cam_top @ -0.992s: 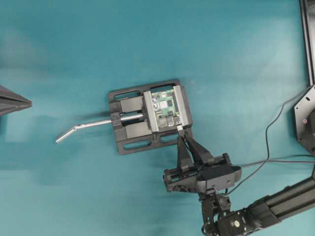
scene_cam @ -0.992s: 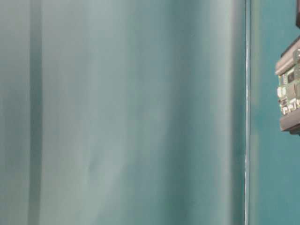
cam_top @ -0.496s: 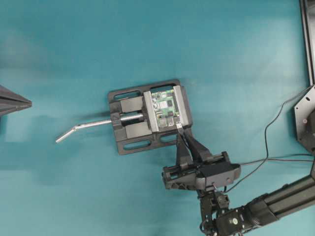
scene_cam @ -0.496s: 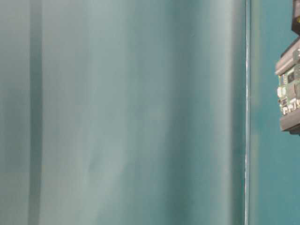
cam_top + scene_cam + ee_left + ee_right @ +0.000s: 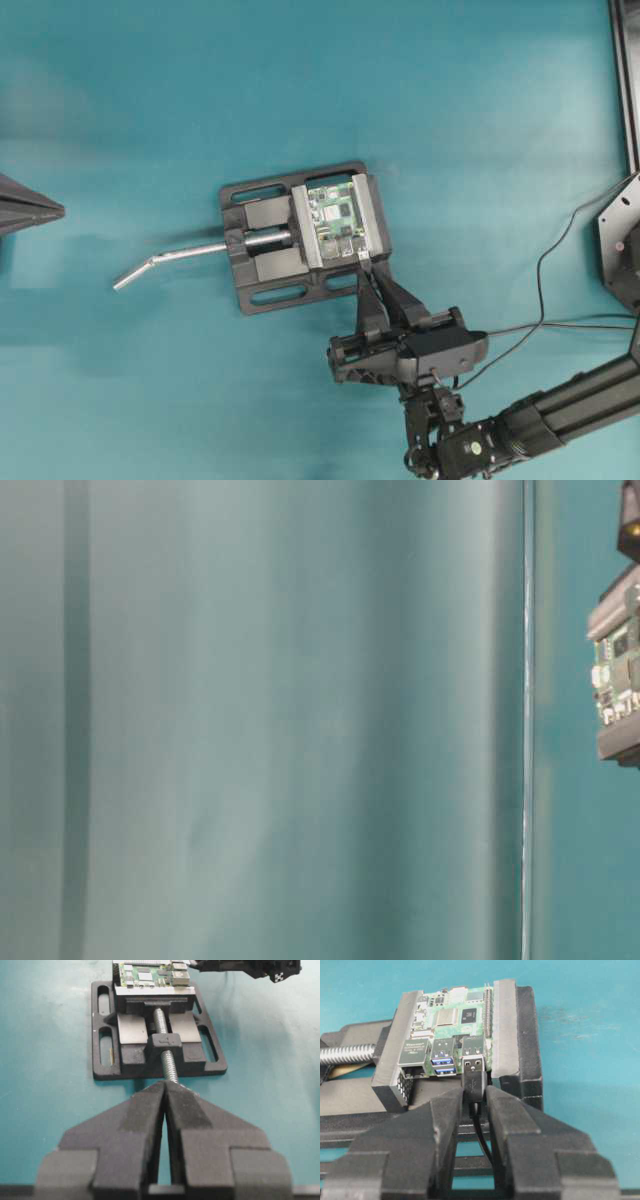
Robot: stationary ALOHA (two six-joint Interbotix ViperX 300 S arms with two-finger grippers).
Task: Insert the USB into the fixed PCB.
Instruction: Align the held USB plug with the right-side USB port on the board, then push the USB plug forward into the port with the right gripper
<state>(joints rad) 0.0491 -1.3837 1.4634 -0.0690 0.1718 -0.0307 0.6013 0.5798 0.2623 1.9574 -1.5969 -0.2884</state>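
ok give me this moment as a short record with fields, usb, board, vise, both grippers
usb: silver plug with black collar, pinched between the right gripper's fingers, tip at the mouth of the board's right-hand port, not clearly seated
pcb: green board clamped flat in the vise, ports facing the right gripper
vise: black, bent silver handle sticking out to the left in the overhead view
right gripper: shut on the usb collar, cable trailing back between the fingers
left gripper: shut, holding nothing, back from the vise, facing its screw
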